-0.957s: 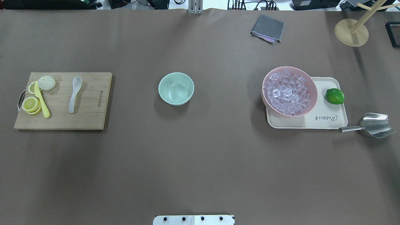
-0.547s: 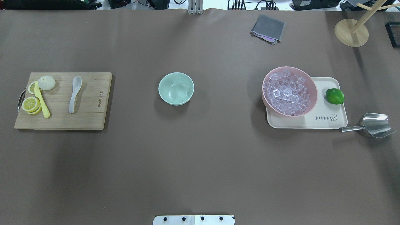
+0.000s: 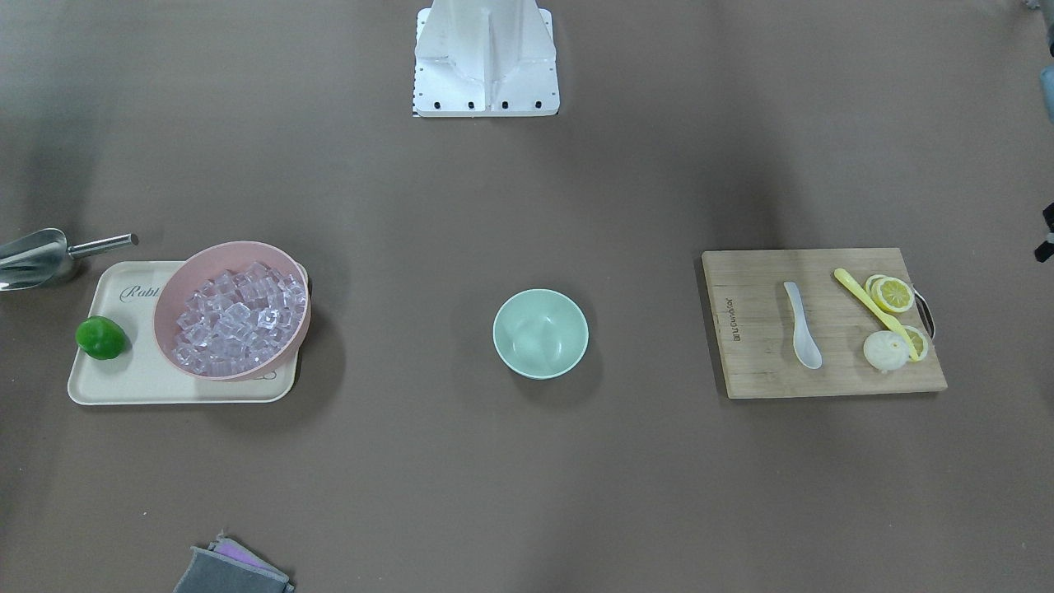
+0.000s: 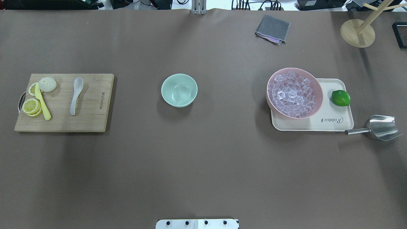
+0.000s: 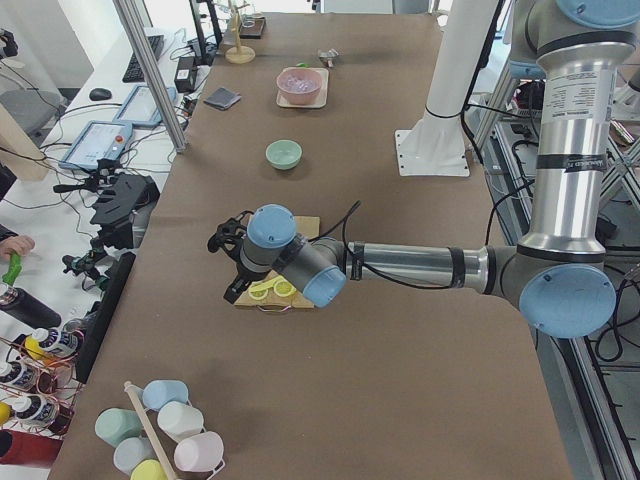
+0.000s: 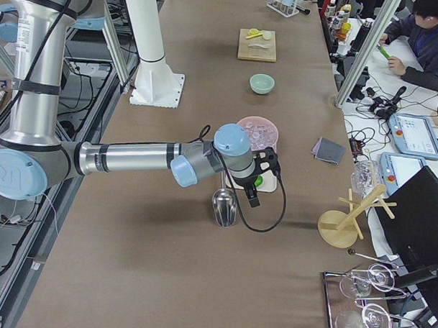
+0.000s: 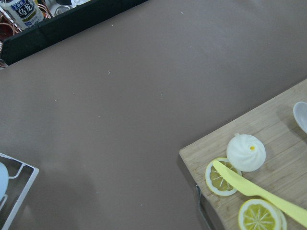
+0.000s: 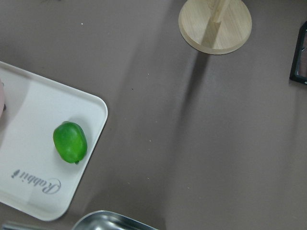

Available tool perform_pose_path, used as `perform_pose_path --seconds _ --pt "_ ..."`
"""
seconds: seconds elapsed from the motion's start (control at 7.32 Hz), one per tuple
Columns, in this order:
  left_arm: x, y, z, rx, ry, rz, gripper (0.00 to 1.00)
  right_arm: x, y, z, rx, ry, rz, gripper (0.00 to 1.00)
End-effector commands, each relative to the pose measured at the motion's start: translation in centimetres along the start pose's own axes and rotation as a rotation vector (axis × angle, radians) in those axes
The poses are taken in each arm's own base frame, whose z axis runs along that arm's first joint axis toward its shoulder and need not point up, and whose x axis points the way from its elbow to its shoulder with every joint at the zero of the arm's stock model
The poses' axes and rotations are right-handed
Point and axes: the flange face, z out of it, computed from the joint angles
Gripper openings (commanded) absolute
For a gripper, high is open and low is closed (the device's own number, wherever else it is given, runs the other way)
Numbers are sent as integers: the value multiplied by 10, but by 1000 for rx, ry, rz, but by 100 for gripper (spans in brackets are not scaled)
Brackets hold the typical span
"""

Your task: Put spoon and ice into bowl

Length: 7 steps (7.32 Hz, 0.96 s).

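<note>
Items on the brown table, as they lie:

- Spoon (image 4: 75, 95): white, flat on the wooden cutting board (image 4: 92, 117) at the robot's left end, scoop pointing away from the robot, nothing touching it.
- Same board: a yellow plastic knife (image 4: 43, 103) across lemon slices (image 4: 31, 106), and a white bun-shaped piece (image 4: 47, 84) at the knife's far tip.
- Bowl (image 4: 179, 92): mint green, upright, mid-table, well apart from the board and from the tray.
- Ice (image 4: 292, 93): clear cubes heaped in a pink bowl (image 4: 318, 95), which sits on the inner end of a cream tray (image 4: 311, 124) at the robot's right.
- Lime (image 4: 341, 98): on the tray's outer end.
- Metal scoop (image 4: 381, 127): on the table just off the tray's near outer corner, handle pointing towards the tray.
- Grey cloth (image 4: 272, 28) and round wooden stand base (image 4: 357, 33): far edge of the table.
- Left gripper (image 5: 228, 262): hangs above the outer end of the board, holding nothing that I can see. Its fingers are wide apart.
- Right gripper (image 6: 260, 180): hangs above the scoop and the tray's end; its fingers are likewise wide apart.
</note>
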Motion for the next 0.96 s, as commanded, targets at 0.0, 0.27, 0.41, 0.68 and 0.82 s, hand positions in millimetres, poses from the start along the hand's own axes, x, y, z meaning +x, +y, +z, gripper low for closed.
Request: perform_pose_path --seconds 0.0,0.27,0.41,0.68,0.82 --pt "98 -41 65 -40 125 -204 99 -70 -28 30 17 -87 152 100" --pt "144 -40 107 -10 59 -343 99 -120 -33 53 33 -43 258 97" --pt "167 -48 122 0 50 -380 99 -137 -31 68 39 -7 315 96" --pt "201 -41 155 7 6 -388 98 -174 -32 96 51 84 345 95" --pt "214 -33 170 10 -21 -390 98 -184 -33 101 53 118 354 95"
